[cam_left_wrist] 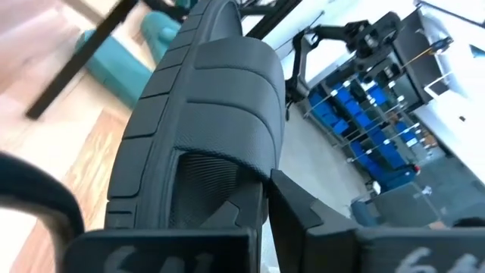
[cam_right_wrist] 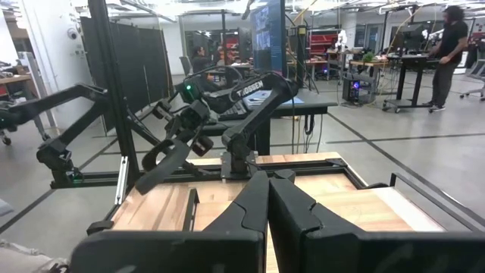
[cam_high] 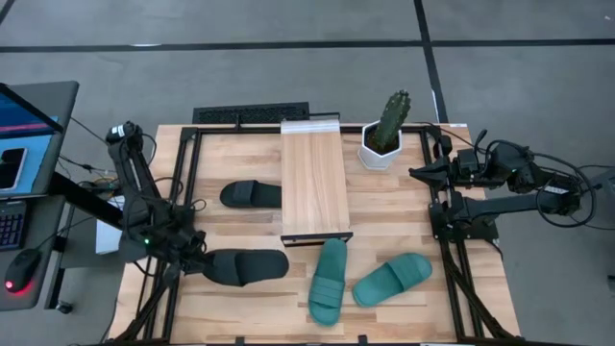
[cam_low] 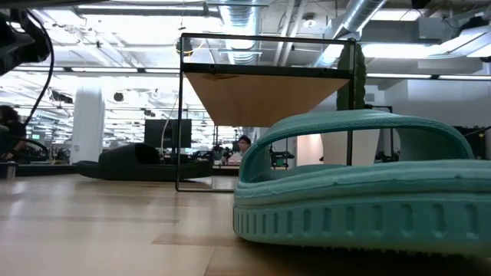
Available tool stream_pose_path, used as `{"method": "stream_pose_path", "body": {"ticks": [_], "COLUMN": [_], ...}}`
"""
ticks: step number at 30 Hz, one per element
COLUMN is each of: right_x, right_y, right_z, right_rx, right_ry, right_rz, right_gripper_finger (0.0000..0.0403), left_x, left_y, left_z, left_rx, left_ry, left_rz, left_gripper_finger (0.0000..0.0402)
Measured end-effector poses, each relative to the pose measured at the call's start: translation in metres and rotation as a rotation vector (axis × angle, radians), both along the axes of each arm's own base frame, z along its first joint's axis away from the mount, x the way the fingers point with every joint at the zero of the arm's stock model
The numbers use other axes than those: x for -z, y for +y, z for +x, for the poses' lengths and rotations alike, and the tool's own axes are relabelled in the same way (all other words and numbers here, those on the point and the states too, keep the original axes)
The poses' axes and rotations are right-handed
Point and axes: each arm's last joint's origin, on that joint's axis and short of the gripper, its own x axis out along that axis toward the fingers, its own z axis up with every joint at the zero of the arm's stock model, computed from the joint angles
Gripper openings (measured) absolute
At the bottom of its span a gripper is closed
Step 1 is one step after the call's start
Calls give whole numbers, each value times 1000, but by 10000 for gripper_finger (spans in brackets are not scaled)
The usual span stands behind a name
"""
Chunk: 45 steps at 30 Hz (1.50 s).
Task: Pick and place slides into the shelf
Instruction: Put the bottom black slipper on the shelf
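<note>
The left gripper (cam_high: 192, 258), at the lower left of the overhead picture, has its fingers clamped on the heel end of a black slide (cam_high: 245, 266); the right wrist picture shows that slide (cam_right_wrist: 170, 163) lifted clear of the table and hanging tilted from the arm, so the step in hand looks like the carry of the first sandal. The shelf (cam_high: 314, 180) stands at the picture's centre with its plank top bare, so nothing seems placed yet. A second black slide (cam_high: 252, 194) lies just left of the shelf, and two teal slides (cam_high: 329, 280) (cam_high: 392, 280) lie below it at lower centre. The next move likely calls for raising the held slide above the plank, swinging it rightward and laying it flat. The right gripper (cam_high: 420, 172) waits at the right edge with its fingers pressed together, empty. White lettering on the left arm (cam_right_wrist: 246, 88) appears to read "TROSSEN"; a potted cactus (cam_high: 387, 130) carries no label.
</note>
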Motion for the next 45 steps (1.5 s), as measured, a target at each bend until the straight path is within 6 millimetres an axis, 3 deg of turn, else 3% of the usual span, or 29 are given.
{"method": "stream_pose_path", "body": {"ticks": [9, 17, 24, 38, 45], "right_x": [0, 0, 0, 0, 0], "right_y": [0, 0, 0, 0, 0], "right_z": [0, 0, 0, 0, 0], "right_rx": [0, 0, 0, 0, 0], "right_ry": [0, 0, 0, -1, -1], "right_rz": [0, 0, 0, 0, 0], "right_gripper_finger": [0, 0, 0, 0, 0], "left_x": [-17, -39, -60, -69, -72], "left_y": [28, 59, 74, 99, 114], "left_z": [3, 3, 4, 18, 41], "left_rx": [-38, -135, -237, -346, -345], "left_ry": [-98, -78, -84, -86, -107], "left_rz": [8, 144, 237, 228, 224], "left_gripper_finger": [0, 0, 0, 0, 0]}}
